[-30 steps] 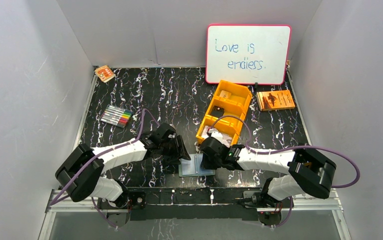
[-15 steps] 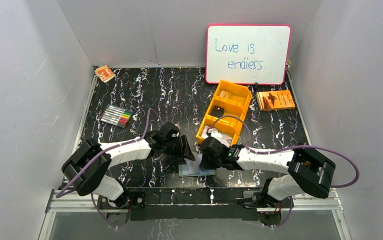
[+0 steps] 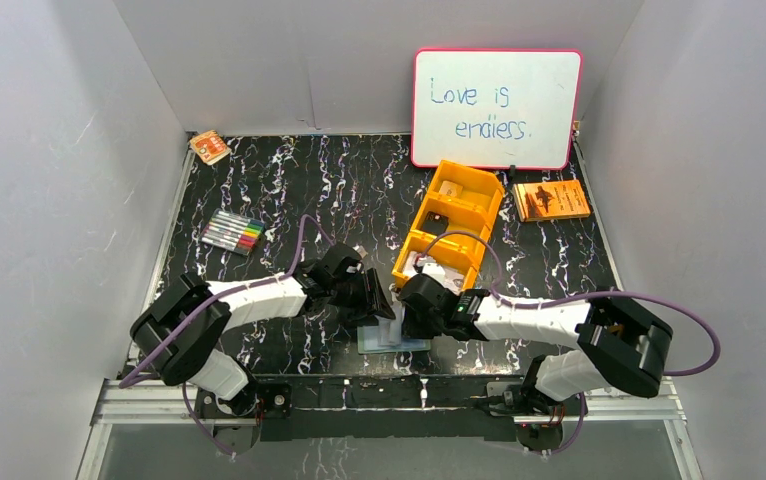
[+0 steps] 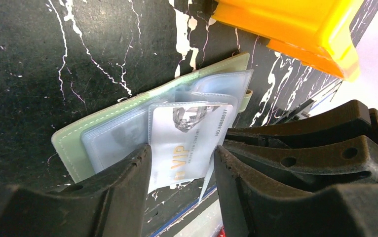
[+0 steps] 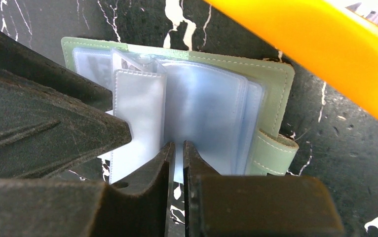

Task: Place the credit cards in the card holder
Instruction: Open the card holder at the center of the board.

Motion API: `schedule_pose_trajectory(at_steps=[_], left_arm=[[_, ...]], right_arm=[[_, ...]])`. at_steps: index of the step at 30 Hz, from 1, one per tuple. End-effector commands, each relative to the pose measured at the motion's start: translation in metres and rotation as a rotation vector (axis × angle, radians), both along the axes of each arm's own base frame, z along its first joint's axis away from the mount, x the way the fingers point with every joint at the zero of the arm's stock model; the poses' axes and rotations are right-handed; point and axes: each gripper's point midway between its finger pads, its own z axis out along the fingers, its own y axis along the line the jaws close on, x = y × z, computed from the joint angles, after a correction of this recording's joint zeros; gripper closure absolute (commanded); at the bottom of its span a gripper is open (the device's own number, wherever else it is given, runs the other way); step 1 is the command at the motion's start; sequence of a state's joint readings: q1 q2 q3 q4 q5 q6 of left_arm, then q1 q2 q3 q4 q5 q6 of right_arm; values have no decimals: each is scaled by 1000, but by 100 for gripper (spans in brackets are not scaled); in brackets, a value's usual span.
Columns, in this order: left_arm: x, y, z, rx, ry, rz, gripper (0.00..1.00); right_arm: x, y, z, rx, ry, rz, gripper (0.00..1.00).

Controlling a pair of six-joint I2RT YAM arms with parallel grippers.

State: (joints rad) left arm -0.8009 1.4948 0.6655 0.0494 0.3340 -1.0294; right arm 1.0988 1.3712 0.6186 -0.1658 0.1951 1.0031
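The card holder (image 3: 391, 341), sage green with clear blue-grey sleeves, lies open near the table's front edge, with both grippers over it. In the left wrist view a pale credit card (image 4: 187, 131) printed "VIP" sits partly inside a sleeve on the holder (image 4: 78, 133). My left gripper (image 4: 181, 153) spans the card's width, one finger against each long edge. My right gripper (image 5: 176, 148) is nearly closed, pinching one clear sleeve of the holder (image 5: 271, 74) and holding it upright. From above, the left gripper (image 3: 381, 308) and right gripper (image 3: 407, 318) almost touch. No other cards show.
An orange compartment tray (image 3: 449, 225) stands just behind the holder, close to both grippers. Further back are a whiteboard (image 3: 496, 108), an orange booklet (image 3: 551, 200) at the back right, a marker set (image 3: 232, 232) at the left and a small orange packet (image 3: 209, 147) at the back left.
My left arm has swung right, bringing its gripper and the card over the holder's left side, and its jaws have narrowed a little. The right arm has stayed put on the sleeve.
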Motion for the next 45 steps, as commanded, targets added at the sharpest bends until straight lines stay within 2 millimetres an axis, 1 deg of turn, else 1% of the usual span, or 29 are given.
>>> schedule_pose_trajectory(at_steps=[1, 6, 10, 17, 19, 22, 27, 28, 30, 31, 33, 35, 37, 39, 40, 42, 45], left_arm=[[2, -14, 16, -56, -17, -38, 55], [0, -7, 2, -3, 0, -31, 58], [-1, -5, -2, 9, 7, -32, 59], [0, -5, -7, 25, 13, -38, 59], [0, -6, -8, 26, 15, -38, 59], [1, -6, -9, 28, 16, -39, 59], [2, -8, -8, 25, 18, -43, 59], [1, -8, -8, 25, 21, -43, 59], [1, -7, -8, 24, 17, -40, 59], [0, -7, -8, 26, 19, -41, 59], [0, -6, -8, 27, 19, -39, 59], [0, -6, -8, 25, 18, -40, 59], [-1, -5, -8, 28, 16, -40, 59], [-1, -4, -7, 28, 16, -38, 59], [-1, -4, -7, 29, 13, -37, 59], [-1, -3, -5, 30, 8, -33, 59], [0, -3, -3, 29, 4, -32, 59]], right_arm=[[-8, -23, -8, -75, 22, -15, 78], [-7, -25, -2, -76, 14, -19, 73], [-7, -29, 3, -74, 8, -29, 69], [-4, -32, 28, -58, -35, -28, 63], [-3, -31, 38, -43, -54, -11, 61], [-1, -23, 52, -2, -90, 31, 53], [-5, -7, 60, 25, -91, 127, 38], [-8, 1, 58, 33, -81, 159, 32], [-8, 11, 56, 26, -72, 172, 27], [-8, 14, 54, 19, -65, 176, 20], [-7, 13, 46, -24, -52, 161, 17], [-4, 10, 42, -40, -53, 123, 21], [-3, 6, 40, -39, -56, 100, 29], [-3, -1, 40, -33, -64, 72, 50], [-3, -2, 40, -33, -66, 67, 57], [-2, -4, 41, -30, -73, 61, 67], [-3, -5, 40, -36, -69, 60, 76]])
